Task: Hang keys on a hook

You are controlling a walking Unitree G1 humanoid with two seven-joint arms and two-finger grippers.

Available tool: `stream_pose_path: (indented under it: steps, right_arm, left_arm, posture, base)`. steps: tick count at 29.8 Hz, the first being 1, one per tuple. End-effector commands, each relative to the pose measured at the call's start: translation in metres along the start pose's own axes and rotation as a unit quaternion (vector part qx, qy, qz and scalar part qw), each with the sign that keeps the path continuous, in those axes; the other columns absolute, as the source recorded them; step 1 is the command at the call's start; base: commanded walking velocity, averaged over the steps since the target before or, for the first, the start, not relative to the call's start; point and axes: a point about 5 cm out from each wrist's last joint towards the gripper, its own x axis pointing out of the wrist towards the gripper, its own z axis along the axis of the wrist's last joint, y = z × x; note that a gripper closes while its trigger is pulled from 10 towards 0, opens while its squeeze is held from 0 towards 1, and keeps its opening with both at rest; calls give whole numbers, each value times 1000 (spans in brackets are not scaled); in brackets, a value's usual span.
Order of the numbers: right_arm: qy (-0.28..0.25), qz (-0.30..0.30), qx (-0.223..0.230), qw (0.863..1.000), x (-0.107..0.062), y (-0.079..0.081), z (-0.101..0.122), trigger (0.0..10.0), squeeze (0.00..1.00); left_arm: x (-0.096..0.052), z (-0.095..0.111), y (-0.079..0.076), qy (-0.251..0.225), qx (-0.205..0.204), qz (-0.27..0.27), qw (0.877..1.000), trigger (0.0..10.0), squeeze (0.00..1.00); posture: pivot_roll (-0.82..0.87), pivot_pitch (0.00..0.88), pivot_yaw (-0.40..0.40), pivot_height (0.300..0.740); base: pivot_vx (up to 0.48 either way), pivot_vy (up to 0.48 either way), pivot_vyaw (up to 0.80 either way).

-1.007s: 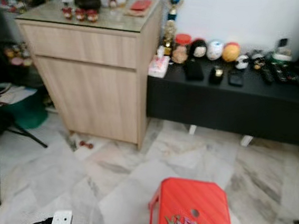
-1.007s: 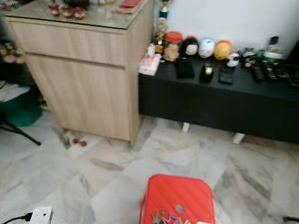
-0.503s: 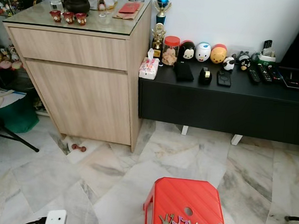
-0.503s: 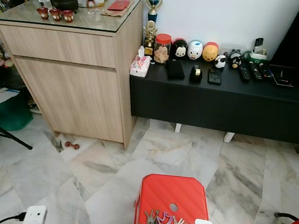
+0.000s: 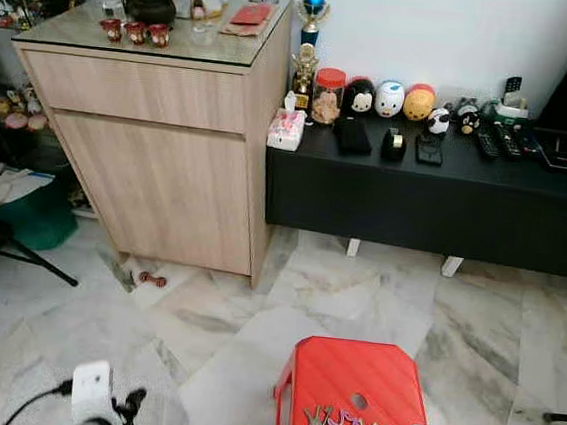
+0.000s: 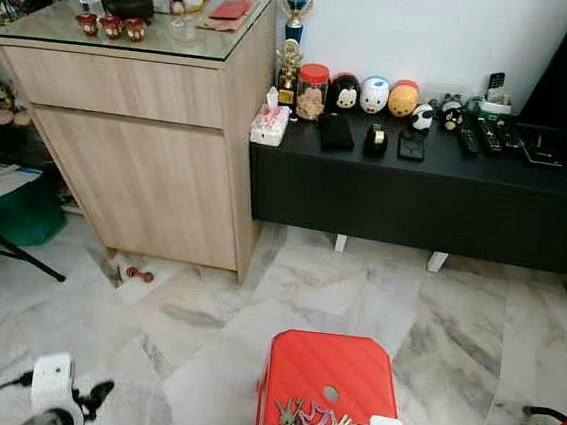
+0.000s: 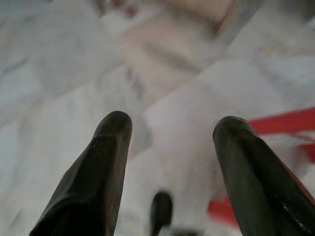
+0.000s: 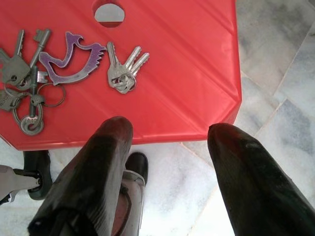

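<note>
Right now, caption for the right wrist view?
Open right gripper poised above keys lying on the red stool.

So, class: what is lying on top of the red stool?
On the red stool lie a bunch of keys, a purple bird-shaped keychain and a small separate key set. The right gripper hovers open beside it. Nothing covers them.
</note>
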Motion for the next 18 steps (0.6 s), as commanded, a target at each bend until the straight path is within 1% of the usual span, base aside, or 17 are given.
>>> stream_pose_path:
  steps: [1,3,4,6,7,9,12,14,17,18]
  right_arm:
    - [-6,1,6,1000,0,1,1,10000,0]
    - [-6,0,6,1000,0,0,1,10000,0]
    - [-6,0,2,1000,0,0,1,10000,0]
    - [-6,0,-1,1000,0,0,1,10000,0]
    - [-7,0,0,1000,0,0,1,10000,0]
    - [-7,1,2,1000,0,-1,1,10000,0]
    - [-7,1,1,1000,0,-1,2,10000,0]
    - [-7,1,-1,1000,0,-1,2,10000,0]
    - [-5,5,-13,1000,0,-1,2,10000,0]
    - [-4,5,-13,1000,0,0,2,10000,0]
  left_arm:
    - [2,6,-10,-21,12,-30,999,10000,0]
    - [3,11,-15,-43,12,-36,998,10000,0]
    - [4,16,-18,-62,9,-38,997,10000,0]
    - [3,17,-19,-70,7,-39,997,10000,0]
    - [1,19,-24,-94,16,-54,994,10000,0]
    - [-3,18,-25,-110,19,-62,992,10000,0]
    - [-5,20,-24,-123,14,-55,991,10000,0]
    - [-5,20,-23,-121,9,-50,991,10000,0]
    - [-3,8,-22,-75,15,-45,996,10000,0]
    - [-4,1,-18,-54,2,-31,998,10000,0]
  posture:
    - [-19,0,13,740]
    - [-19,0,15,740]
    - [-20,0,15,740]
    - [-20,0,15,740]
    - [-25,0,12,740]
    - [-21,0,10,740]
    - [-17,0,8,740]
    - [-13,0,6,740]
    - [-14,0,3,740]
    - [-16,0,3,740]
  base:
    - [0,0,0]
    - [0,0,0]
    - [0,0,0]
    - [0,0,0]
    - [0,0,0]
    - [0,0,0]
    - [0,0,0]
    - [0,0,0]
    - [0,0,0]
    - [0,0,0]
